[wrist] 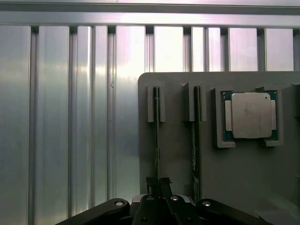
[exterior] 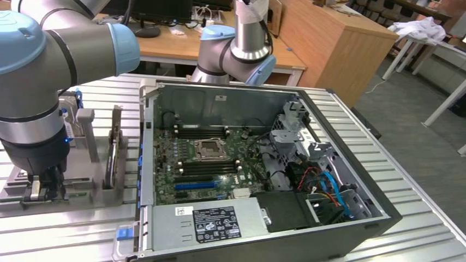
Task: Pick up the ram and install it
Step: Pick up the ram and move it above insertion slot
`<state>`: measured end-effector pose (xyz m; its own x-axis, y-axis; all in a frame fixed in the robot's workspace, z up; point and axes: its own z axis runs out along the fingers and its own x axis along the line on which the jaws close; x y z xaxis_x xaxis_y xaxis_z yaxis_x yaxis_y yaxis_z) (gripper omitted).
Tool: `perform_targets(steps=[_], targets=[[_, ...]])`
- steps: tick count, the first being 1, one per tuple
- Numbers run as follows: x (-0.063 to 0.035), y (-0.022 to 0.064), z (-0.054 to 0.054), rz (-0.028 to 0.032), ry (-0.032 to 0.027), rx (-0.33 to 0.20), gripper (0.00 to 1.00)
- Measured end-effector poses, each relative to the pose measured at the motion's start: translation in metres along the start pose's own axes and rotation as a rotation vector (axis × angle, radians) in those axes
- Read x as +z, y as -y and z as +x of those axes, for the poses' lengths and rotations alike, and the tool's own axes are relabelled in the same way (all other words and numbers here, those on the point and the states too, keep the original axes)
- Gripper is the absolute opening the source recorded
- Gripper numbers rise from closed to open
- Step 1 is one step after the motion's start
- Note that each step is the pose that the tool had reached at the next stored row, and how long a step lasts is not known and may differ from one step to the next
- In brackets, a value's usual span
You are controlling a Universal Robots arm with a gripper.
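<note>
In the wrist view a ram [wrist: 156, 131] stands on edge in a slot of the grey holder [wrist: 173, 154], seen as a thin dark line. My gripper [wrist: 157, 182] is shut on its middle, the two fingertips pinched against both faces. The stick still sits in the slot. A second ram stick [wrist: 195, 140] stands in the neighbouring slot. In the exterior view my gripper [exterior: 40, 188] reaches down into the holder [exterior: 80, 185] at that view's left, beside the open computer case [exterior: 255, 174]. The black memory slots [exterior: 200, 132] lie on the motherboard.
A processor chip [wrist: 251, 115] rests in a recess of the holder next to the sticks. A larger card stands upright in the holder between gripper and case. The ribbed metal table [wrist: 70, 117] surrounds the holder. Cables and a power supply [exterior: 211, 224] fill the case's near side.
</note>
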<state>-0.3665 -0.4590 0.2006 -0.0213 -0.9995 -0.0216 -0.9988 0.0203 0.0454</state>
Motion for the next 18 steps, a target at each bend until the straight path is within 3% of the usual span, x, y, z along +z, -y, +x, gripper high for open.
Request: perform_targets(steps=[11, 18], targets=[[-0.0001, 0.0000, 0.0002, 0.0001, 0.0015, 0.000, 0.12], [-0.0074, -0.0004, 0.0000, 0.0000, 0.0013, 0.000, 0.12]])
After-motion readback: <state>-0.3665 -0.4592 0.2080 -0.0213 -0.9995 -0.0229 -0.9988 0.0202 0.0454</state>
